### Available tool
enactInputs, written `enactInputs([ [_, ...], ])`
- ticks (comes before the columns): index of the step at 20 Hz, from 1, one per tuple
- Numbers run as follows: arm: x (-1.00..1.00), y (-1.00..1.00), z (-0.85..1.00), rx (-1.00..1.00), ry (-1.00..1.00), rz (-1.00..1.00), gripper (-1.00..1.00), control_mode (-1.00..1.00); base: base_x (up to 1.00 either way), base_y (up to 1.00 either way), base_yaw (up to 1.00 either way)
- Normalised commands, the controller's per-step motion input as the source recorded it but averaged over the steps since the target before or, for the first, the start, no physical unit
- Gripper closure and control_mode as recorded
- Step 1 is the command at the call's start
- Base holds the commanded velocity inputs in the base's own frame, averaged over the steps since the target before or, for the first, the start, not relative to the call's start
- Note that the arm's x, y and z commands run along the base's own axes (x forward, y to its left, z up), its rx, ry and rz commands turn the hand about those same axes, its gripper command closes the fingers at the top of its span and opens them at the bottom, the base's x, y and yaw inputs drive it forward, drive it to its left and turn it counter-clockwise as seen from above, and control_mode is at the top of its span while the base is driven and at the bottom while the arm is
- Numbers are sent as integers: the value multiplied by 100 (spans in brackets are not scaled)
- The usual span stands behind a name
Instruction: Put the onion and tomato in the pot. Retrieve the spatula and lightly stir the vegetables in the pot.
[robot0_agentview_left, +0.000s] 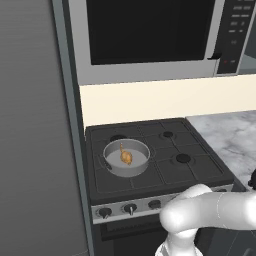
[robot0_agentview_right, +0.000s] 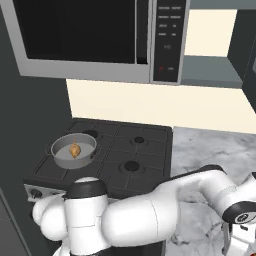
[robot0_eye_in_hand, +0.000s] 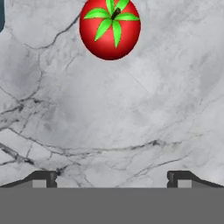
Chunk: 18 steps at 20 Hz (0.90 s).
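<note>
A white robot arm reaches low over the marbled grey table (robot0_agentview_right: 200, 150) to the right of a black stove (robot0_agentview_right: 125, 150) in a simulated kitchen, midway through loading vegetables for a stir. The onion (robot0_agentview_left: 126, 157), golden-brown with its thin stem pointing up, already lies inside the pot (robot0_agentview_left: 111, 151), a shallow grey vessel standing on the stove's front left burner, below a built-in microwave (robot0_agentview_left: 150, 35). The tomato (robot0_eye_in_hand: 110, 28), a glossy red ball with a green leafy crown, rests alone on the bare marble, seen from above in the hand view near the top of the picture and well ahead of the tool (robot0_eye_in_hand: 112, 178). The tool's two dark fingertips (robot0_eye_in_hand: 43, 178) stand wide apart at the bottom of that view, with nothing between them. The step in hand appears to be the approach to the tomato, the second of the two vegetables bound for the pot. The next move would call for bringing the hand forward until the fruit sits squarely between the fingers, lowering around its widest part and closing gently, since a smooth round ball may roll away if nudged from one side. After that would come a lift and a long carry leftward across the stove to the pot. A sliver of dark teal at the hand view's upper left edge may be the spatula, though too little of it shows to be sure.
</note>
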Motion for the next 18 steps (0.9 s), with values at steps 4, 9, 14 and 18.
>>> enactInputs([
  [4,0,-1,-10,0,17,-11,-100,-100,0,0,0],
  [9,-5,-33,-7,3,8,-14,-100,-100,0,0,0],
  [14,-23,-32,-2,4,-4,-6,-100,-100,0,0,0],
  [18,0,-21,-1,0,-1,0,-100,-100,0,0,0],
])
